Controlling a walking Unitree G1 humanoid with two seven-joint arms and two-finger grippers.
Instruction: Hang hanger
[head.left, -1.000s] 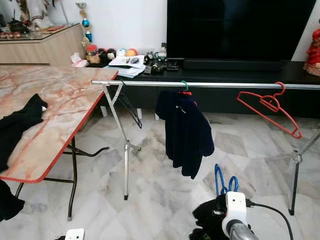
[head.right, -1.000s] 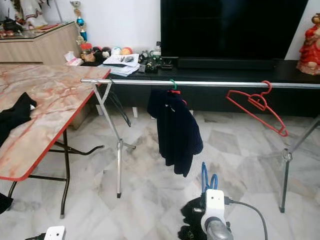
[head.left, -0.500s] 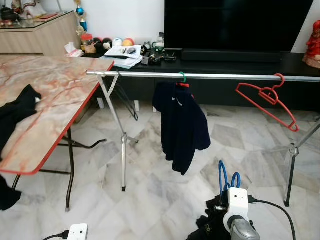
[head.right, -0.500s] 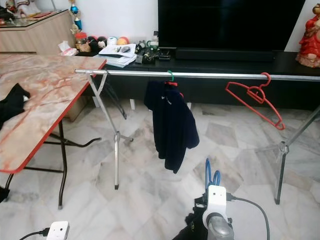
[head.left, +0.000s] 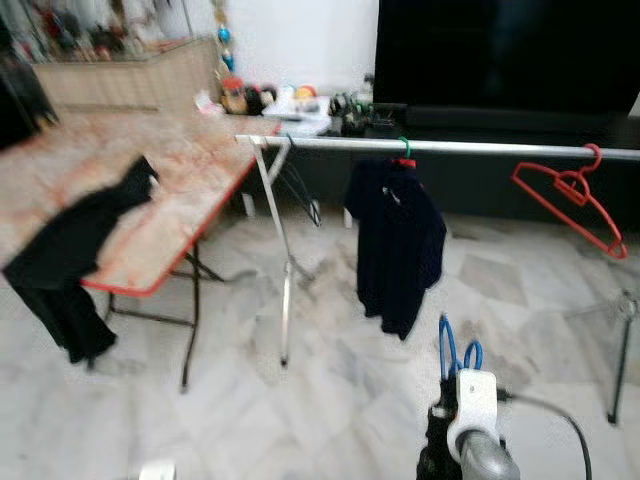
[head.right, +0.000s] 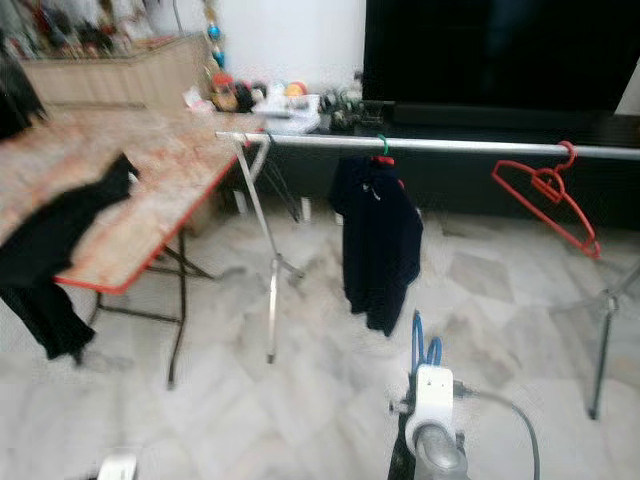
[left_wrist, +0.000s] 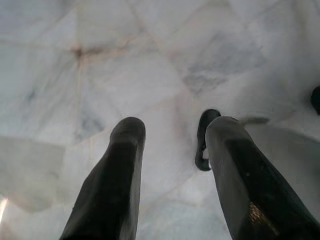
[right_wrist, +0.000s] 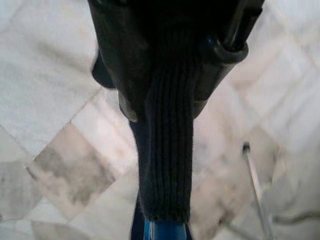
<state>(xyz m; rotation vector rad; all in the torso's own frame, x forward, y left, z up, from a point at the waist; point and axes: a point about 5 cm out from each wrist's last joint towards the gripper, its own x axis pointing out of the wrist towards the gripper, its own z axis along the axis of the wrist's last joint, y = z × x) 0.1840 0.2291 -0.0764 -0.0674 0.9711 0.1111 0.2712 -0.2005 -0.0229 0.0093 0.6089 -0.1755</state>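
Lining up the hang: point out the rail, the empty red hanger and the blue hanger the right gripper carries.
rail (head.left: 500, 148), left eye view, bare stretch of bar.
red hanger (head.left: 572, 205), left eye view, sloping lower arm.
blue hanger (head.left: 447, 350), left eye view, blue hook loop above the right wrist.

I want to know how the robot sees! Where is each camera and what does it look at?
Both eye views: on the head, looking down at the rail and table; the right arm shows.
Left wrist view: looks along its black fingers at the floor.
Right wrist view: looks along dark cloth.
Shared: the blue hanger.
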